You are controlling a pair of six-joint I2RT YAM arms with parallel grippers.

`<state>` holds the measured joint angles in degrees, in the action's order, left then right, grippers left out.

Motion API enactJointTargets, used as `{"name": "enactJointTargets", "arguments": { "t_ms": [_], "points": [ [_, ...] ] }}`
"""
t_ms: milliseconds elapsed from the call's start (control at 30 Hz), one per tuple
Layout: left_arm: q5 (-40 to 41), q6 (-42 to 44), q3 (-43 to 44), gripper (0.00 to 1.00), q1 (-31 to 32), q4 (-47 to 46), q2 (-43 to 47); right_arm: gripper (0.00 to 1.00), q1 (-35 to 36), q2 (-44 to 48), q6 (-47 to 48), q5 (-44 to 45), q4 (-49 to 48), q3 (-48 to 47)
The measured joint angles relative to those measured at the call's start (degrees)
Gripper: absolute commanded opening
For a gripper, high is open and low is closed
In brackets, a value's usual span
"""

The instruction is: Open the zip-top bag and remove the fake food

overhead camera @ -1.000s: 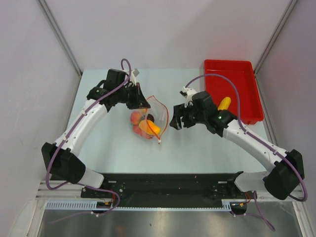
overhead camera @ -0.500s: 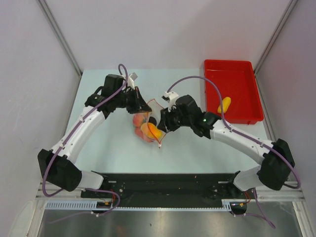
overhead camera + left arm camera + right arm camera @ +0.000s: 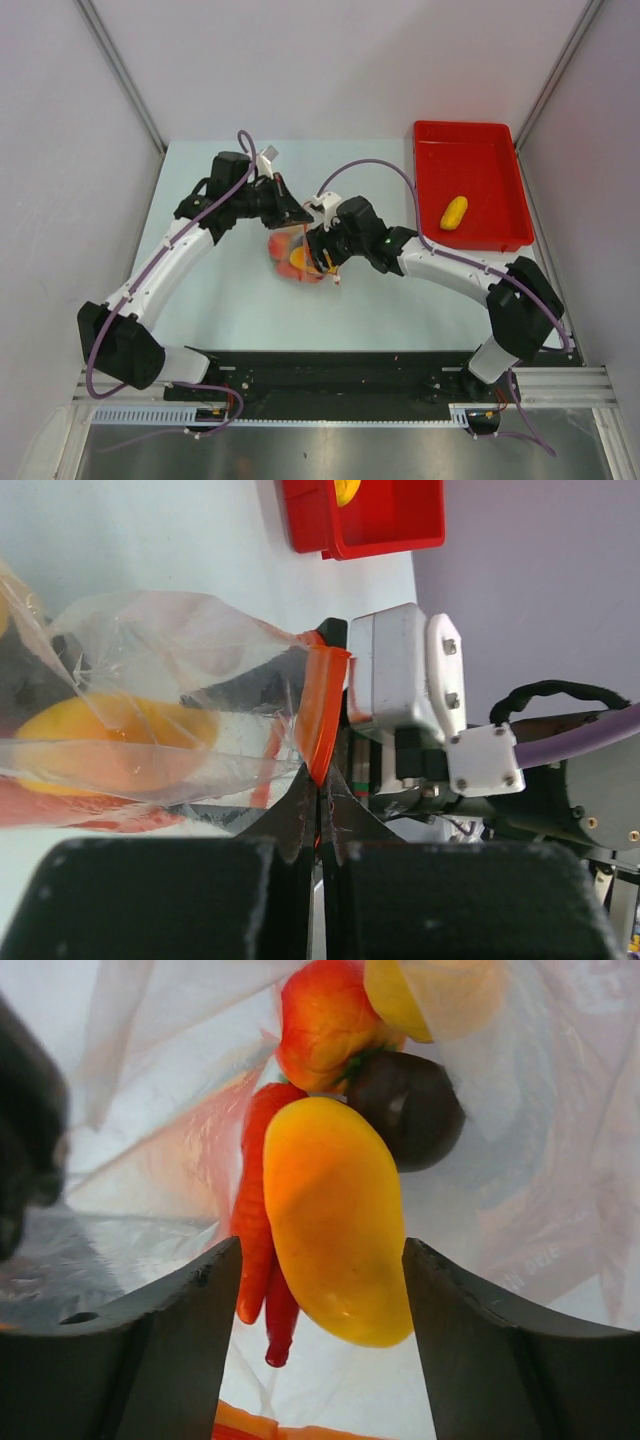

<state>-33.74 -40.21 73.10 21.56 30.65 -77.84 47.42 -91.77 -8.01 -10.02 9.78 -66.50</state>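
Moved since one second ago: right gripper, from beside the open mouth of the zip-top bag to inside that mouth, its arm stretched further toward frame left in the top view. Left gripper: at the bag's upper edge, centre of the top view. Left gripper state, wrist view: jaws closed tight on the orange-red zip strip, clear film bunched between the fingertips, bag body spreading toward frame left. Right gripper state, wrist view: jaws spread wide, nothing clamped, dark fingers at lower left and lower right, either side of a yellow-orange oval; contact with the oval not discernible. Fake food inside the bag, same view: orange carrot along the oval's left side, peach-red fruit at top centre, dark round piece just right of it, pale yellow piece at upper right. Bag location: on the pale table, centre of the top view, between the two grippers. Red tray: upper right of the top view, well apart from the bag, holding one yellow piece.
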Motion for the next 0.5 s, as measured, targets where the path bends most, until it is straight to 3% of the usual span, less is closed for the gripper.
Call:
{"name": "enactJointTargets", "arguments": {
  "t_ms": [267, 500],
  "points": [
    [-0.52, -2.36, -1.57, 0.00, 0.98, -1.77, -0.74, 0.87, -0.02, -2.51, 3.67, 0.24, -6.88, 3.72],
    [2.25, -2.38, -2.99, 0.00, 1.57, -1.84, -1.90, 0.88, -0.07, -5.27, 3.85, 0.39, -12.70, 6.10]
  ]
}}
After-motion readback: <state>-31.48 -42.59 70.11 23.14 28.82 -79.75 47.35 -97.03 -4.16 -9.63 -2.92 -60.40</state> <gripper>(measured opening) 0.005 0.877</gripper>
